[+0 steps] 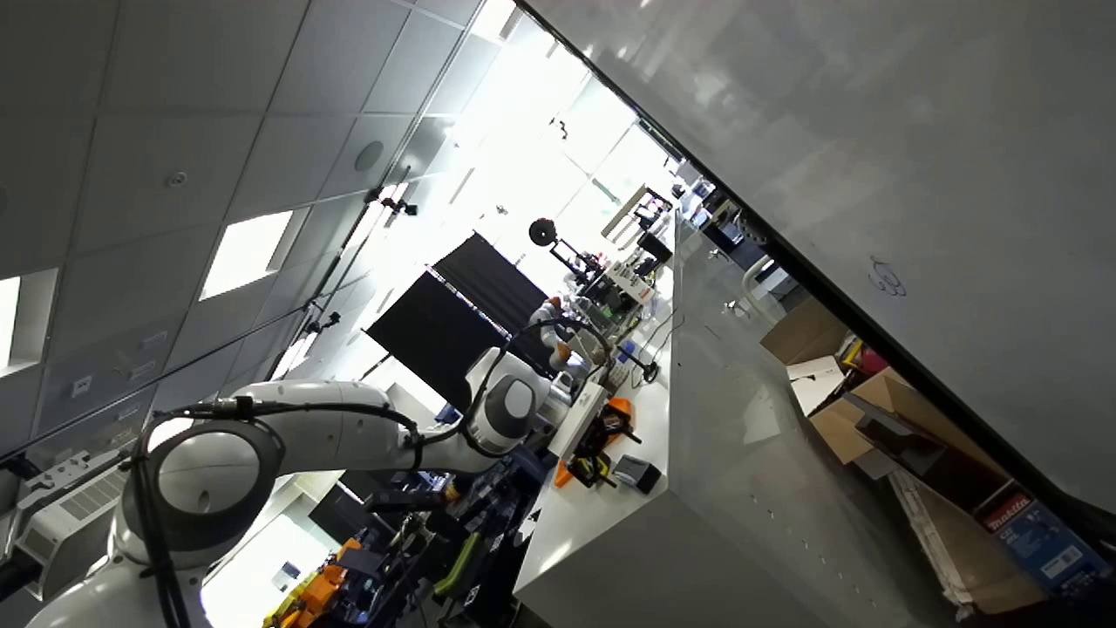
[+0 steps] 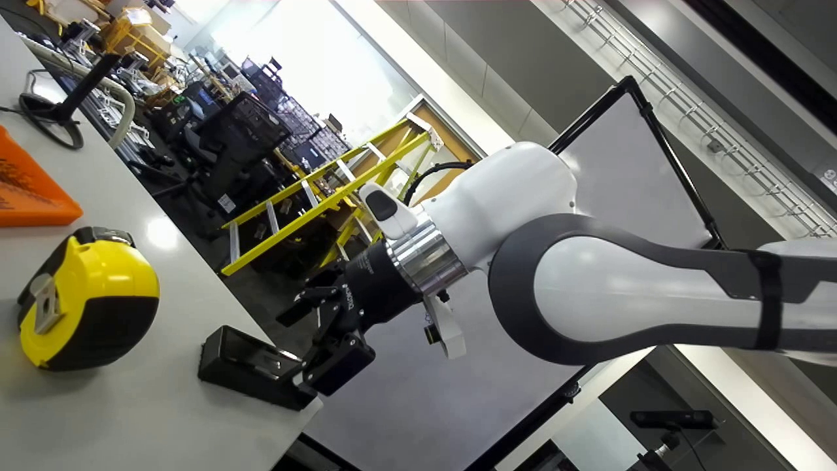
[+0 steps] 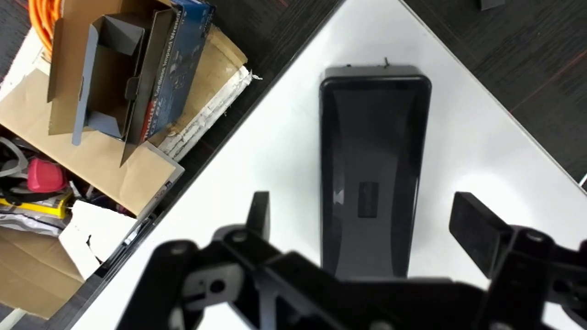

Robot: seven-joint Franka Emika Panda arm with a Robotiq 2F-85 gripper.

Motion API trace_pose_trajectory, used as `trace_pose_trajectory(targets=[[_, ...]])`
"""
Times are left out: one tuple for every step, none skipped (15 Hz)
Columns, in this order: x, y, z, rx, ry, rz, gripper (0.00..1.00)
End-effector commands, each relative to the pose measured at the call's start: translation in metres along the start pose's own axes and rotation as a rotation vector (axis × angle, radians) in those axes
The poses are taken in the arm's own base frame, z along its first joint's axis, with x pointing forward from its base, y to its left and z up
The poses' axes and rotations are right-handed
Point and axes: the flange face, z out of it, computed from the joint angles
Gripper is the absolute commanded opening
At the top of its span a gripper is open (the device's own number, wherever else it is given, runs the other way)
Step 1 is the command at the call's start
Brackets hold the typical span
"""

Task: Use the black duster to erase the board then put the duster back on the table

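The black duster [image 3: 371, 151] lies flat on the white table [image 3: 279, 151], near a table corner. It also shows in both exterior views [image 1: 636, 474] [image 2: 252, 366]. My gripper [image 3: 364, 215] is open and empty, with one finger on each side of the duster and a gap to both. In an exterior view the gripper [image 2: 295, 353] is low over the duster's end near the table edge. The big whiteboard [image 1: 959, 157] has a small dark scribble [image 1: 887, 277] on it. The board [image 2: 418, 412] also stands behind the arm in an exterior view.
A yellow and black tape measure [image 2: 98, 294] and an orange object [image 2: 33, 190] stand on the table near the duster. A black stand [image 2: 65, 111] is farther along. Open cardboard boxes [image 3: 114, 68] are below the table's edge, between table and board. A yellow ladder [image 2: 340, 190] stands behind.
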Motion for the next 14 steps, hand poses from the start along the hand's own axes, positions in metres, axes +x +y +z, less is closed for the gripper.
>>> trace_pose_trajectory(targets=[[0.007,0.005,0.003,0.012,-0.012,-0.011,1.00],[0.008,0.004,0.005,0.014,-0.014,-0.014,0.95],[0.009,0.004,0.006,0.015,-0.014,-0.016,0.74],[0.009,0.004,0.007,0.016,-0.014,-0.017,0.71],[0.009,0.004,0.007,0.016,-0.015,-0.017,0.69],[0.009,0.005,0.008,0.016,-0.014,-0.018,0.61],[0.009,0.005,0.008,0.016,-0.014,-0.018,0.53],[0.010,0.006,0.009,0.016,-0.014,-0.018,0.45],[0.009,0.006,0.009,0.016,-0.015,-0.017,0.38],[0.009,0.006,0.009,0.015,-0.015,-0.016,0.30],[0.009,0.007,0.007,0.012,-0.019,-0.013,0.30],[0.007,0.007,0.004,-0.002,-0.030,-0.005,0.29],[0.004,0.007,-0.005,-0.034,-0.037,0.003,0.29],[0.001,0.007,-0.014,-0.063,-0.036,0.005,0.29]])
